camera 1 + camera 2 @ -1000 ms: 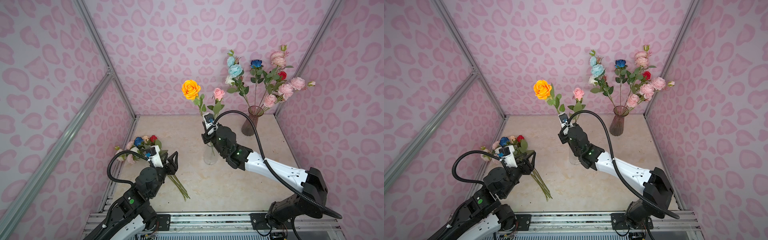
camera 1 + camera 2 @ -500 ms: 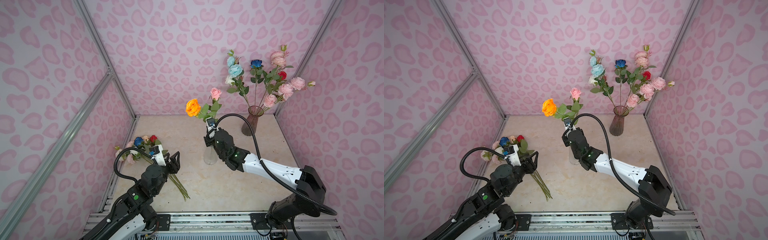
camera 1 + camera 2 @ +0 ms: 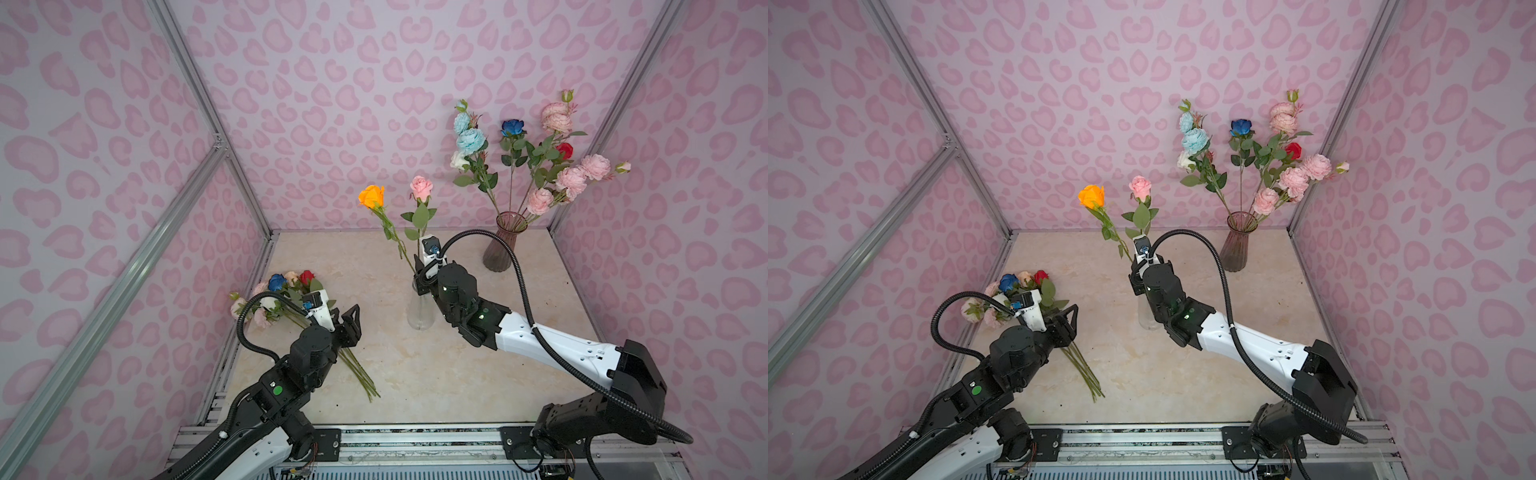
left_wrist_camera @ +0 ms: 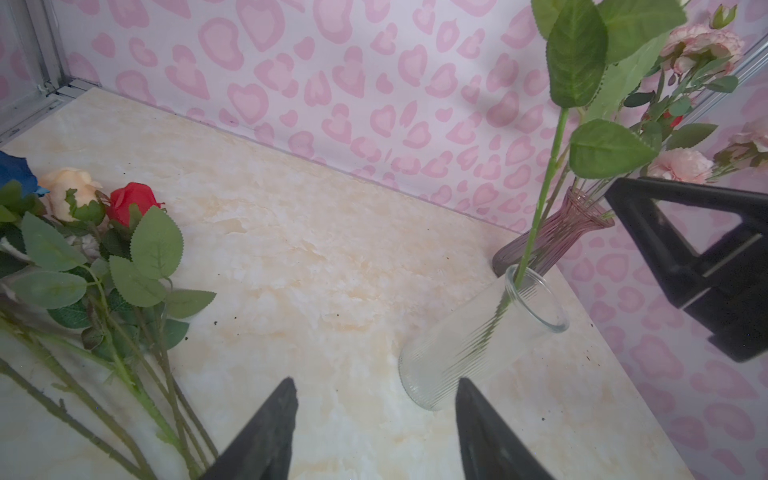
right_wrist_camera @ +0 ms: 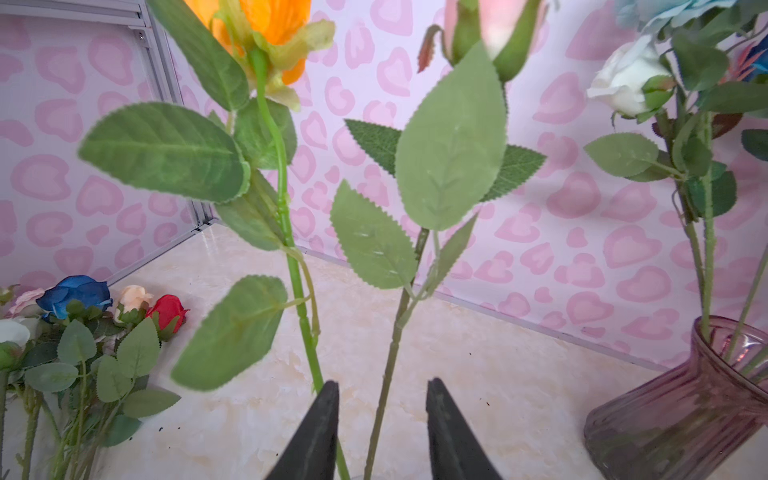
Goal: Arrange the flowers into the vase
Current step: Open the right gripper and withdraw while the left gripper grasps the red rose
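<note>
Marble tabletop (image 3: 415,374); rose leaves (image 5: 451,141) crowd right hand (image 5: 382,382) above clear vase (image 3: 419,311).

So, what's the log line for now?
right jaws open, pink rose stem between | orange rose leaning beside | left jaws open, empty | bunch on table

two black-and-white arms on a slotted silver rail (image 3: 415,442)
left arm (image 3: 291,374) and right arm (image 3: 552,345) share black joint housings, white link shells and a ribbed black cable (image 3: 519,270) looping to a white wrist camera (image 3: 430,249) with a blue plug; a green dot (image 3: 277,390) marks the left, and the left gripper (image 4: 376,380) has black wedge fingers (image 4: 266,432).
</note>
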